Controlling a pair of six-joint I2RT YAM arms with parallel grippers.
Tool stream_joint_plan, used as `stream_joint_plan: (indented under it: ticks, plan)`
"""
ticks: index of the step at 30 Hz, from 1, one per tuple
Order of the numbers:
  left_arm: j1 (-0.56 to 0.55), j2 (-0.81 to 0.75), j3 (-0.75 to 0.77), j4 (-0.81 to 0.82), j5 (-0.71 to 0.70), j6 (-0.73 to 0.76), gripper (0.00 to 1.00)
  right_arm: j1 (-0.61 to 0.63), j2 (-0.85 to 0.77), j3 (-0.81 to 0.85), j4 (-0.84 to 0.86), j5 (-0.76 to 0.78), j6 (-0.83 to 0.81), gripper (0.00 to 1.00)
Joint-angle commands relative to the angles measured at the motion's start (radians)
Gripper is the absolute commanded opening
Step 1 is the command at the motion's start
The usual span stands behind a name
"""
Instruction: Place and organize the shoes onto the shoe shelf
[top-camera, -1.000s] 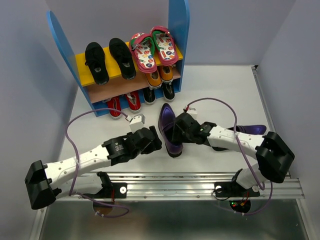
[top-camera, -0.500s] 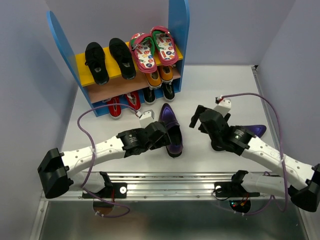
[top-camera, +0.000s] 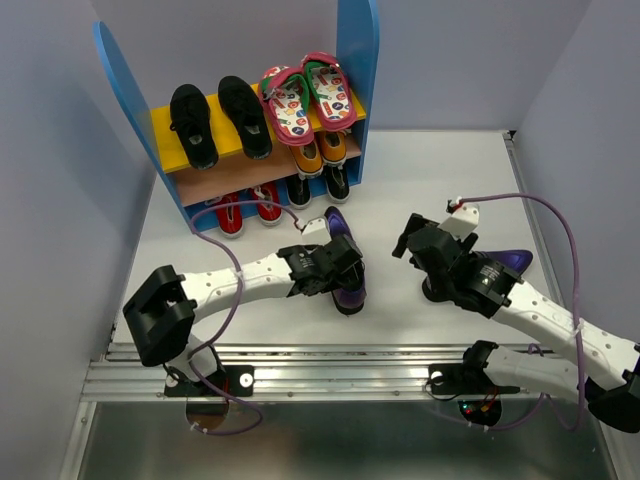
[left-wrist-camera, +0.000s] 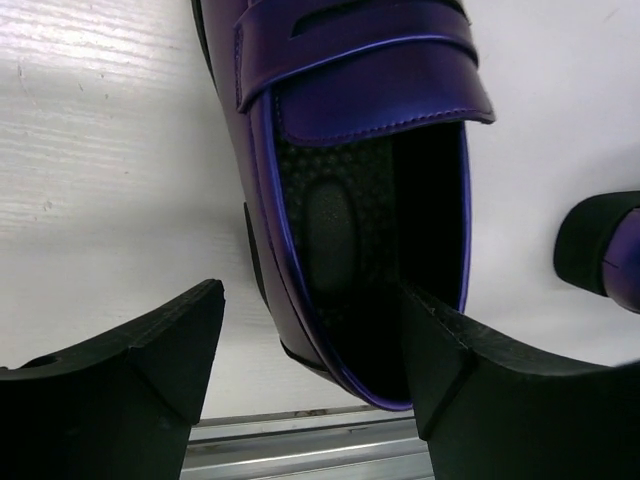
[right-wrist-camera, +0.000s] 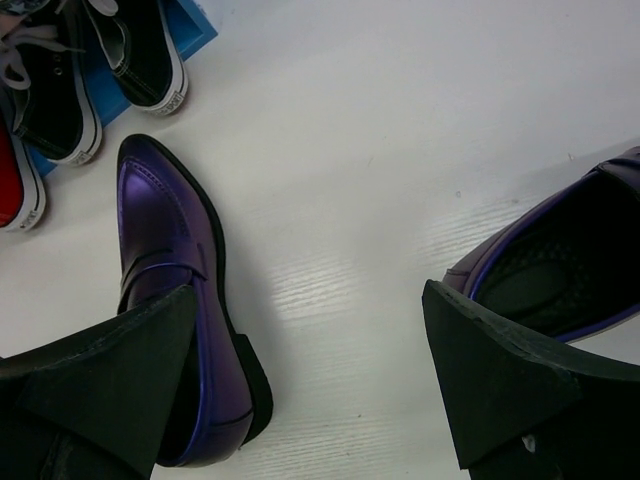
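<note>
**A:** Where does the purple loafer (top-camera: 337, 232) lie?

**B:** Mid-worktop, nearer the near edge, with its toe toward the shoe shelf (top-camera: 355, 60) in the far-left corner. Its mate (top-camera: 512, 260) lies toward the right edge, partly under the right arm.

**A:** And the left gripper (left-wrist-camera: 315, 340)?

**B:** It is spread wide astride one side wall at the heel end, one finger out over the bare table (left-wrist-camera: 90, 150) and the other over the opening of the shoe. I cannot tell whether that pad touches. The right gripper (right-wrist-camera: 308, 300) is also wide open and carries nothing, hanging over the table between the two loafers.

**A:** How will the loafer handle?

**B:** I judge it light but stiff. The upper is glossy (so probably slick under hard pads), and the blocky heel should keep it level. I would pinch across the side walls by the opening, not the smooth toe, or put one finger inside and one outside.

**A:** What does each view add?

**B:** Only the left wrist view shows the dotted insole close up and how the fingers stand at the heel; from above the wrist hides them. Only the top view shows how full the shelf is: a black pair and the flip-flops (top-camera: 308, 98) on the yellow board, and red, black-white and orange shoes below. The right wrist view shows both loafers at once, well apart, plus the sneakers (right-wrist-camera: 60, 90) at the shelf's foot.
</note>
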Motion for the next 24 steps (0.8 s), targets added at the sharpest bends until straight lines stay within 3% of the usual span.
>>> stream_joint_plan:
  ticks: [1,4,7,13,16,24]
  plan:
    - [-0.002,0.029,0.056,-0.076,-0.006,-0.027,0.76,0.005,-0.014,-0.019,-0.011,0.043,0.040,1.00]
    - [-0.005,0.081,0.083,-0.154,0.001,-0.039,0.66,0.005,-0.017,-0.031,-0.013,0.046,0.051,1.00]
    - [-0.017,0.098,0.096,-0.190,0.018,-0.035,0.64,0.005,-0.006,-0.028,-0.011,0.048,0.052,1.00]
    - [-0.034,0.095,0.100,-0.197,0.027,-0.028,0.37,0.005,0.008,-0.028,-0.011,0.057,0.061,1.00]
    - [-0.034,0.073,0.109,-0.231,0.001,-0.038,0.00,0.005,0.008,-0.028,-0.011,0.060,0.063,1.00]
    - [-0.035,-0.083,0.143,-0.444,-0.117,-0.079,0.00,0.005,0.020,-0.026,-0.011,0.060,0.071,1.00]
